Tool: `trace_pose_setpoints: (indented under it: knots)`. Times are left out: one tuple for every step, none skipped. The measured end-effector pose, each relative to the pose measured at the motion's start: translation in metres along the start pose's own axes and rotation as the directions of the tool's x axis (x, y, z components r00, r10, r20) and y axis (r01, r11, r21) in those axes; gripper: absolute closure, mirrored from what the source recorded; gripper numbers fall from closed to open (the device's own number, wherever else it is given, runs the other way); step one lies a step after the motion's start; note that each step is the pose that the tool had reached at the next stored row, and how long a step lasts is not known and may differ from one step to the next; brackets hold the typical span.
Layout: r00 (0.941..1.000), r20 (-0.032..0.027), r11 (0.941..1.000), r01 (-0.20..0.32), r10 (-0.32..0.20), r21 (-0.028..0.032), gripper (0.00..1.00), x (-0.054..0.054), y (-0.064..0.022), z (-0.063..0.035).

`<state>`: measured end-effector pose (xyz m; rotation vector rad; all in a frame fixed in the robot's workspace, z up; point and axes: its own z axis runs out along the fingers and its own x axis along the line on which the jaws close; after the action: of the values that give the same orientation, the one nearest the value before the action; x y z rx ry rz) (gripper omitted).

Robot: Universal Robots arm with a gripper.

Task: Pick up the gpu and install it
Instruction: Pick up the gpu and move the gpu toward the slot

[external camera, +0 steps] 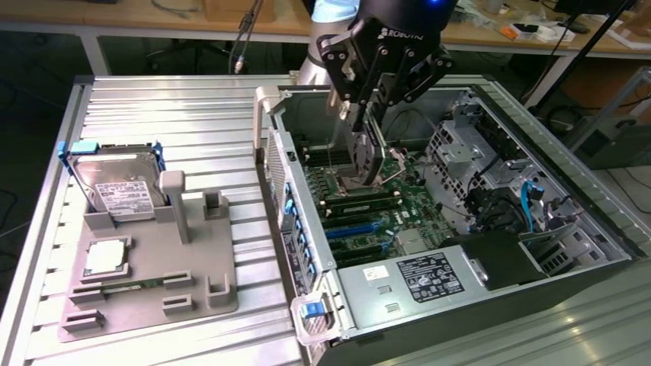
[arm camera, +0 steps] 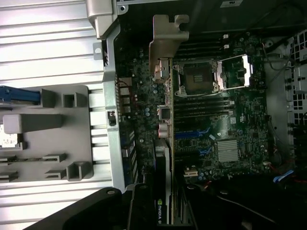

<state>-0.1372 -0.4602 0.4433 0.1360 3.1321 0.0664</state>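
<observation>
**A:** While the arm hangs over the open computer case (external camera: pixel 273 175), what are the jaws doing?

**B:** Pinching the gpu (external camera: pixel 364 156). The gripper (external camera: pixel 374 103) hangs just above the case's open side, and its jaws press on the two flat faces of the card near its upper edge.

**A:** How does the card sit?

**B:** Upright, on edge, inside the case and over the motherboard (external camera: pixel 392 202). From the wrist camera it is edge-on. Its silvery bracket (arm camera: pixel 168 40) points toward the case's side wall opposite the power supply, and the thin edge runs just beside the open processor socket (arm camera: pixel 196 79).

**A:** Is it in a slot?

**B:** I cannot tell whether its lower edge touches the board. The blue expansion slots (arm camera: pixel 192 134) lie just beside it, toward the case's power supply (external camera: pixel 428 274).

**A:** And outside the case?

**B:** On the ribbed metal bench (external camera: pixel 163 107), just beside the case's rear wall, a grey holder (external camera: pixel 152 297) carries three parts. A hard drive (external camera: pixel 120 194) stands upright with its white label showing, a processor chip (external camera: pixel 107 258) lies flat, and a memory stick sits near it. All are well apart from the gripper.
</observation>
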Motion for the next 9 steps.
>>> trace_pose_setpoints:
  knots:
    - [1.0, 0.0, 1.0, 0.0, 0.0, 0.0, 0.73, -0.0009, 0.0001, 0.0]
    - [1.0, 0.0, 1.0, 0.0, 0.0, 0.0, 0.73, -0.0018, 0.0001, 0.0]
    - [1.0, 0.0, 1.0, 0.0, 0.0, 0.0, 0.73, -0.0028, 0.0002, 0.0]
    - [1.0, 0.0, 1.0, 0.0, 0.0, 0.0, 0.73, -0.0037, 0.0003, 0.0]
    - [1.0, 0.0, 1.0, 0.0, 0.0, 0.0, 0.73, -0.0045, 0.0004, 0.0]
    - [1.0, 0.0, 1.0, 0.0, 0.0, 0.0, 0.73, -0.0054, 0.0004, 0.0]
    - [1.0, 0.0, 1.0, 0.0, 0.0, 0.0, 0.73, -0.0063, 0.0005, 0.0]
    - [1.0, 0.0, 1.0, 0.0, 0.0, 0.0, 0.73, -0.0071, 0.0006, 0.0001]
    - [1.0, 0.0, 1.0, 0.0, 0.0, 0.0001, 0.73, -0.0078, 0.0007, 0.0]
